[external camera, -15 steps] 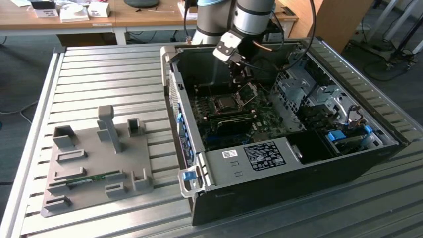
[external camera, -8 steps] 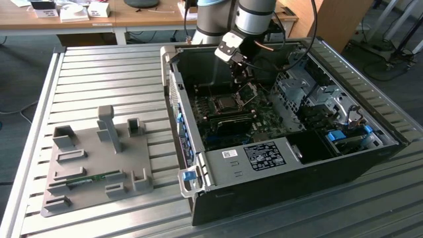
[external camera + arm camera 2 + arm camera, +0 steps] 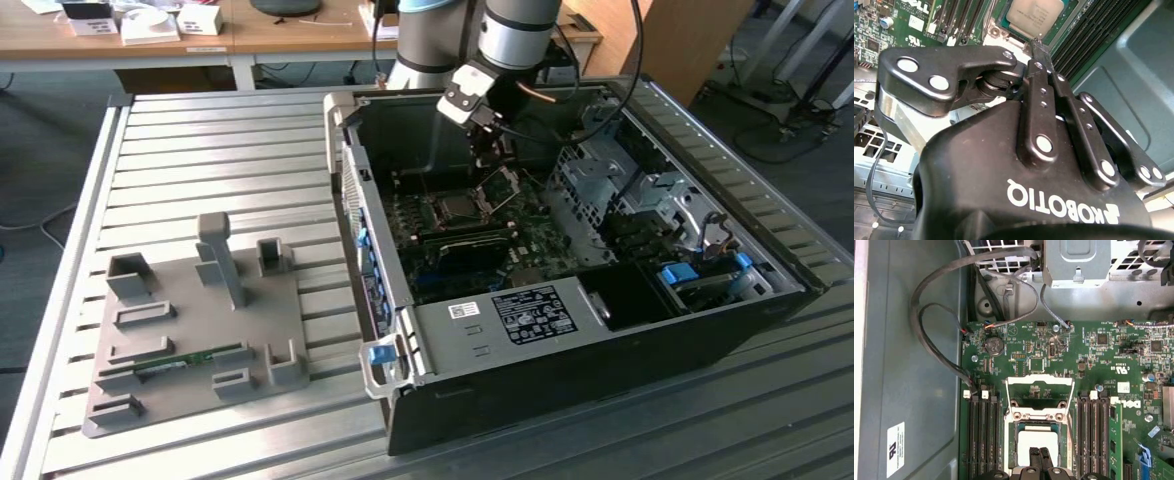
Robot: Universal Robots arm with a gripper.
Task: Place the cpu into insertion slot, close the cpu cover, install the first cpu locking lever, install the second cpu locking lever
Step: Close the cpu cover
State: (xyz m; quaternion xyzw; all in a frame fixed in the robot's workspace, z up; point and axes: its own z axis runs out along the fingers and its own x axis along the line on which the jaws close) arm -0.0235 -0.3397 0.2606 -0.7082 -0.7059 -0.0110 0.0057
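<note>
Ribbed metal table point(image 3: 200, 140) filled the near ground, carrying a grey fixture tray point(image 3: 187, 330) on the exterior view's left and an open computer case point(image 3: 561, 390) on the exterior view's right. At the far end of that case the arm point(image 3: 514, 30) reached down inside. On the green motherboard point(image 3: 1094, 355), the cpu cover point(image 3: 1039, 381) stood tilted up on its hinge, so the insertion slot point(image 3: 1013, 450) lay uncovered. The cpu point(image 3: 1026, 445) sat flat in that slot. Just above it hung the pincer point(image 3: 1041, 457), its fingers pressed together with nothing held between them.
</note>
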